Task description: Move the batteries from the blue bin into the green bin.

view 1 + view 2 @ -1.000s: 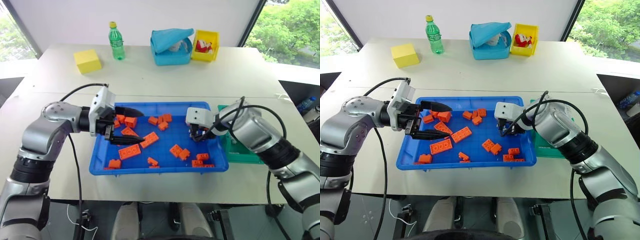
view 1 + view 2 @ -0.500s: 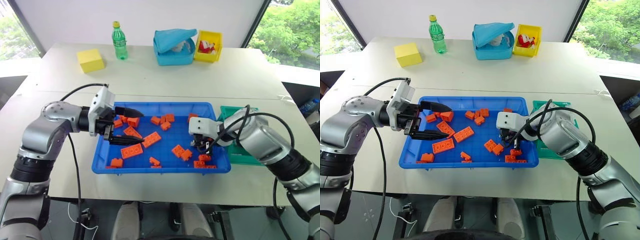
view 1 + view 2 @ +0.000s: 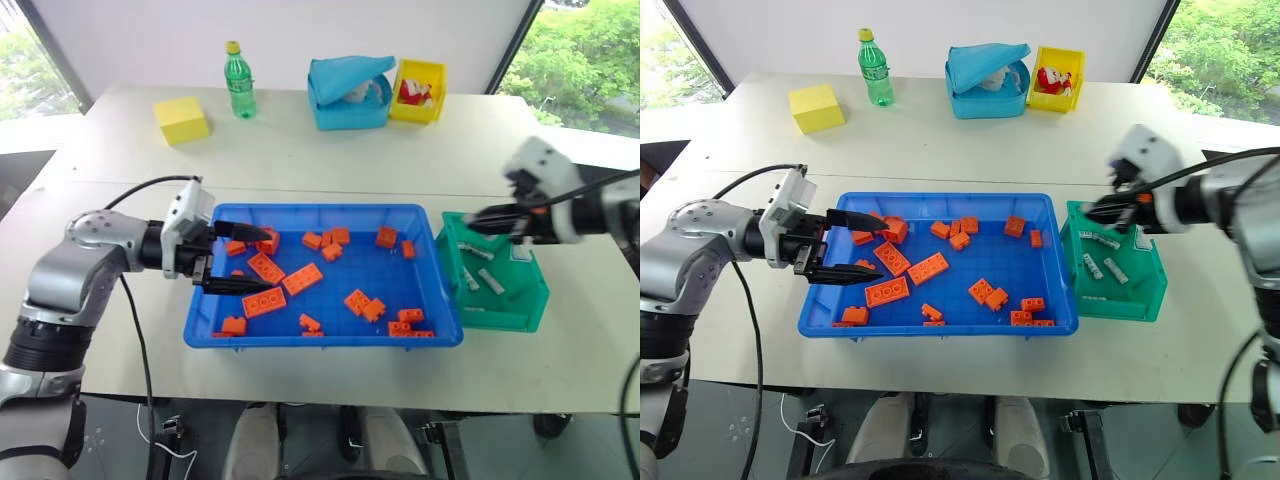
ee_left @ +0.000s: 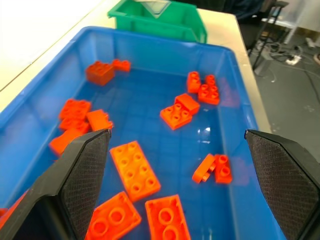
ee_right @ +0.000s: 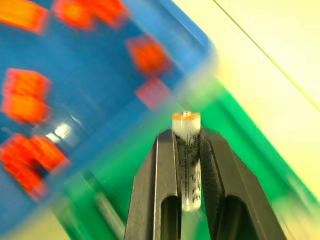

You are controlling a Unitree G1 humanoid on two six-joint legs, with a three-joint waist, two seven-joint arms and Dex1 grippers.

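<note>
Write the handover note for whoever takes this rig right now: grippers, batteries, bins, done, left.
Right gripper: shut on a battery, above the green bin.
Left gripper: open, empty, over the blue bin.
Green bin: four batteries inside.
Blue bin: orange bricks visible, no battery seen.
Left: release the held battery into the green bin, then check the blue bin once more.

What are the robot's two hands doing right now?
Left gripper: open, empty, over the blue bin.
Right gripper: shut on a battery, above the green bin.
</note>
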